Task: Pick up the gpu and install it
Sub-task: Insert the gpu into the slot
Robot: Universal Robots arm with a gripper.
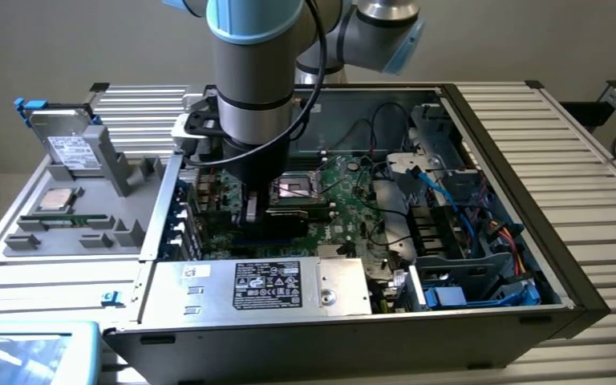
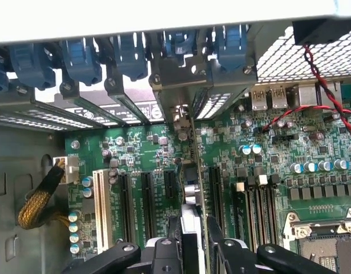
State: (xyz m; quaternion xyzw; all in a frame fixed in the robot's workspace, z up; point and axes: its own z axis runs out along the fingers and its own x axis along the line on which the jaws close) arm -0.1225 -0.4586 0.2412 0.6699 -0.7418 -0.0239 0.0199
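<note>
Nearest, from the wrist view: gripper [image 2: 192, 231] drawn in to a middling gap and clamped on the gpu [image 2: 190, 191], one finger on each face. Held upright and edge-on, presumably to keep the contact edge facing down at the motherboard [image 2: 141, 145] and the silver bracket end pointing away from the hand, toward the rear wall. On both sides of the hand, long black expansion slots [image 2: 145, 205] running the same way as the card. Lined up with one of them by the look of it. Impossible to say whether seated, touching or just above. Further ahead of the hand, a row of blue retention clips [image 2: 129, 54] over the rear slot openings, with the bracket end just short of them. Off to one side, beyond the slots, a red-and-black twisted wire [image 2: 312, 108], well apart from the grip.

From the exterior view, the wider setting: arm plunged straight down into the open computer case [image 1: 570, 273], gripper [image 1: 250, 210] low over the board, just beside the CPU socket [image 1: 292, 191], card largely hidden beneath it. Outside the case, well apart from the hand toward the exterior view's left, a grey parts tray [image 1: 126, 176] with a hard drive [image 1: 73, 148] standing in it.

Slot alignment and bracket end legible from the wrist view. Depth of the arm in the case and the spare parts outside legible from the exterior view.
</note>
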